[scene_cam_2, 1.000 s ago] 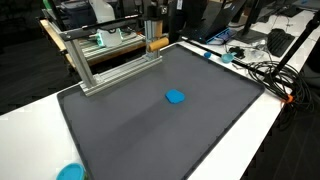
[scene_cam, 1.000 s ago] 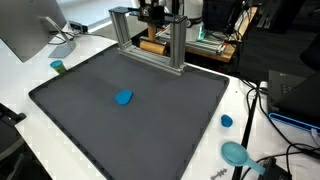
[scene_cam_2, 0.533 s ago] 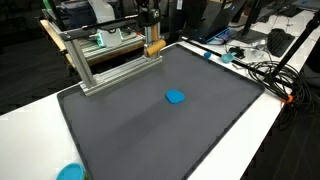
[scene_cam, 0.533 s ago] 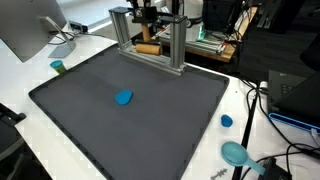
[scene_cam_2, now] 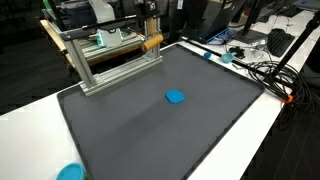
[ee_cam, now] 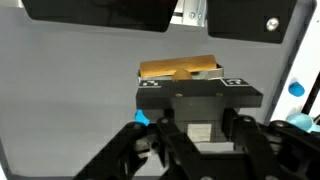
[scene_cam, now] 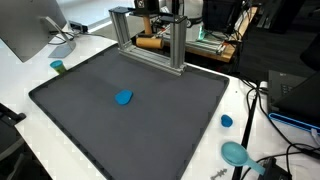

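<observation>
The gripper is clenched on the handle of a wooden roller. In the wrist view the tan roller lies crosswise at the tips of the dark fingers, which press on its handle from both sides, with a pale grey surface behind it. In both exterior views the gripper comes down from above at the far edge of the scene, and the wooden roller sits level in its grip, with its long side horizontal. In an exterior view the roller shows through the opening of a metal frame, between the frame's two uprights. In an exterior view from another angle it is just beside the end of that frame, close to the far border of a dark mat. Whether the roller's underside touches anything below cannot be told. The mat covers most of a white table. On the mat, well apart from the gripper, lies a small blue piece, near the middle in both exterior views. Off the mat on the white table are a blue cap and, nearer the camera, a teal spoon. A small green cup stands by the mat's opposite corner, near the foot of a monitor. Cables trail along the table edge beside the mat.
</observation>
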Robot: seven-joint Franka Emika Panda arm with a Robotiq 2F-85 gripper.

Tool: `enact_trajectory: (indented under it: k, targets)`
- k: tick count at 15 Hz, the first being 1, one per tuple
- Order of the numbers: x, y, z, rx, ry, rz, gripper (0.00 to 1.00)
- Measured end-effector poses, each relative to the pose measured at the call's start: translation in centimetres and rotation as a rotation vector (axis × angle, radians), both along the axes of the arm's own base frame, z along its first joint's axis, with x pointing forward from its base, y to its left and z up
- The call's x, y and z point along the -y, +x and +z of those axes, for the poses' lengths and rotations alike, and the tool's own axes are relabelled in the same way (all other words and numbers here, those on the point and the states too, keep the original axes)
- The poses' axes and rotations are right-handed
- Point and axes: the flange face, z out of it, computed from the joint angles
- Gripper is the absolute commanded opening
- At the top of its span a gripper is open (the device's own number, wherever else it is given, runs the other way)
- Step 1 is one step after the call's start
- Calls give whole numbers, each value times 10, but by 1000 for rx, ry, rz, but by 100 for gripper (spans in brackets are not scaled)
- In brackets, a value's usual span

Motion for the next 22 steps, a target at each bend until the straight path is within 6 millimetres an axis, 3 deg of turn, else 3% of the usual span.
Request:
enact_trajectory:
  k: [6, 15, 22]
  targets:
    - [3, -9, -2, -28, -13, -34, 22]
    - [10, -47, -6, -65, -4, -54, 22]
    - [4, -72, 4, -61, -4, -41, 22]
